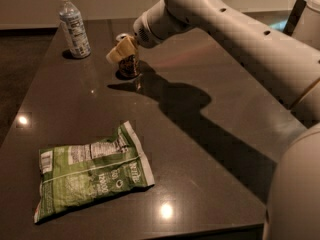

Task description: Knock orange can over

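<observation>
The orange can (129, 65) stands upright on the dark table (200, 149), toward the back and left of centre. Only its lower body and a bit of its silver top show. My gripper (121, 50) reaches in from the right on a long white arm. Its tan fingers (126, 48) lie over the can's upper half, on the camera side, touching or almost touching it.
A clear plastic water bottle (73, 25) with a white cap stands at the back left, a short way left of the can. A green chip bag (90, 169) lies flat at the front left. The robot's white body (300, 194) fills the right edge.
</observation>
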Robot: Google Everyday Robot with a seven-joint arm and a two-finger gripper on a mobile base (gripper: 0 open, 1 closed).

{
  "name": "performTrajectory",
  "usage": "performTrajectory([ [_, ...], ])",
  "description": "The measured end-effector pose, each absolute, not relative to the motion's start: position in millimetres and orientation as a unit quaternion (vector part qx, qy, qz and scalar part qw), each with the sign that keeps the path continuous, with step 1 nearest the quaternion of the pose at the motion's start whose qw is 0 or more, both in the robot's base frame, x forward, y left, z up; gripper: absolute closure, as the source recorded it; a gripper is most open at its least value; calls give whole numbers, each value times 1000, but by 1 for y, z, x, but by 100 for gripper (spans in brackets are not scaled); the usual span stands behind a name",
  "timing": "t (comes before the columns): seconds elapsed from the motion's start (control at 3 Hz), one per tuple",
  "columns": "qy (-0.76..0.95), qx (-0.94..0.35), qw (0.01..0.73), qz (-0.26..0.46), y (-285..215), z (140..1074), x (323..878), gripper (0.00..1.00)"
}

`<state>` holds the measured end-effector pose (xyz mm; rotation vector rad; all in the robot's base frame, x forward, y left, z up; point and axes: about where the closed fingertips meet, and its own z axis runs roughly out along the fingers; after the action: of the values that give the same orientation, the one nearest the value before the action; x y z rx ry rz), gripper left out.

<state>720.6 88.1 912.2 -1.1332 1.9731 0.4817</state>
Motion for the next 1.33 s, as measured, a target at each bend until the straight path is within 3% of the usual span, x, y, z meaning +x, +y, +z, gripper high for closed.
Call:
performTrajectory([
  [1.0, 770, -493, 375, 152, 86, 934, 707, 87],
  [1.33, 768, -525, 349, 108, 81, 956, 699, 100],
])
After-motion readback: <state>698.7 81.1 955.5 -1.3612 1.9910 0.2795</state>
